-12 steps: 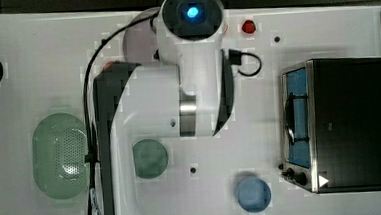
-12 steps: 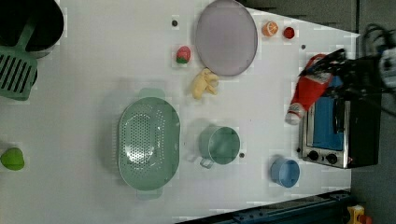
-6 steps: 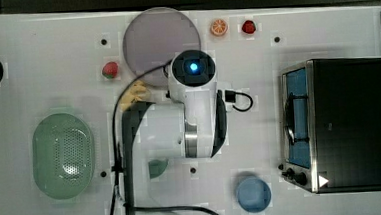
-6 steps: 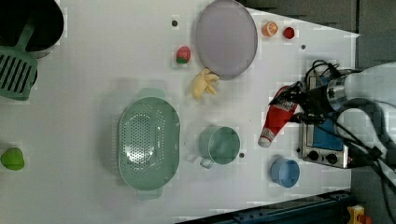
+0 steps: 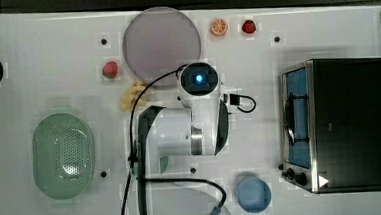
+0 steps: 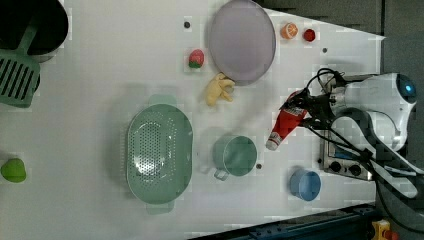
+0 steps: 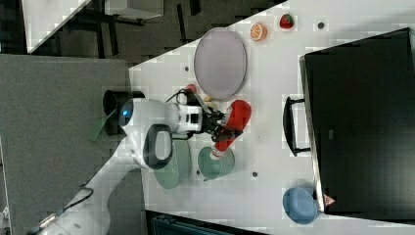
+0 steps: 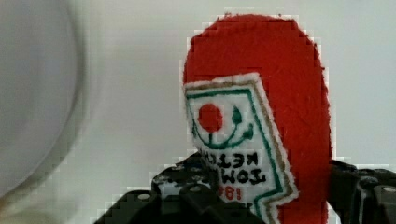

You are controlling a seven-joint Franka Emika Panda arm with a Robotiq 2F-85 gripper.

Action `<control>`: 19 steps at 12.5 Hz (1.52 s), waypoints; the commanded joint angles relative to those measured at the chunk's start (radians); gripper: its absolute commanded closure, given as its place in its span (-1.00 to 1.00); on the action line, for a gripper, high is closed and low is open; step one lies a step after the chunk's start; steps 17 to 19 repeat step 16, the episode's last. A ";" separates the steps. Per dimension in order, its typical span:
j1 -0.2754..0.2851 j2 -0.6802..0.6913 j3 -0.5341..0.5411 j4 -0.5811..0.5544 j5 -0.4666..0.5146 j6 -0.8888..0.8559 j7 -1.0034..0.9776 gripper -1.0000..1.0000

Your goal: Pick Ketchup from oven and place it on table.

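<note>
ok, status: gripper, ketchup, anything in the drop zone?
Gripper shut on ketchup. Bottle out of the oven, tilted cap-down over the table, not set down. Green cup close by the cap; round plate on the other side.

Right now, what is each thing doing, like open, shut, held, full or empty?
Red plush ketchup bottle: held in the claw, tilted, white cap lowest, above the table.
Black claw: shut on the bottle.
Silver-fronted toaster oven: door looks shut.
Green metal cup: upright, looks empty.
Green plastic colander: looks empty.
Round grey-lilac plate: bare.
Small blue bowl: looks empty.
</note>
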 commanded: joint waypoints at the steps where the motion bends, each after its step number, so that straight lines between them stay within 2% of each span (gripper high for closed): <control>1: -0.007 0.054 -0.002 -0.015 0.015 0.044 0.000 -0.75; 2: -0.006 0.053 -0.001 -0.015 0.016 0.076 0.000 -0.97; 3: -0.005 0.036 -0.002 -0.014 0.015 0.090 0.002 -1.00; 6: -0.002 -0.111 -0.002 0.016 0.015 0.011 0.019 -1.00; 11: -0.003 -0.363 -0.005 0.199 0.010 -0.371 0.020 -1.00; 13: -0.001 -0.417 0.003 0.295 -0.001 -0.478 0.020 -1.00; 16: 0.000 -0.448 0.018 0.433 -0.103 -0.655 0.020 -1.00; 19: 0.000 -0.448 0.018 0.433 -0.103 -0.655 0.020 -1.00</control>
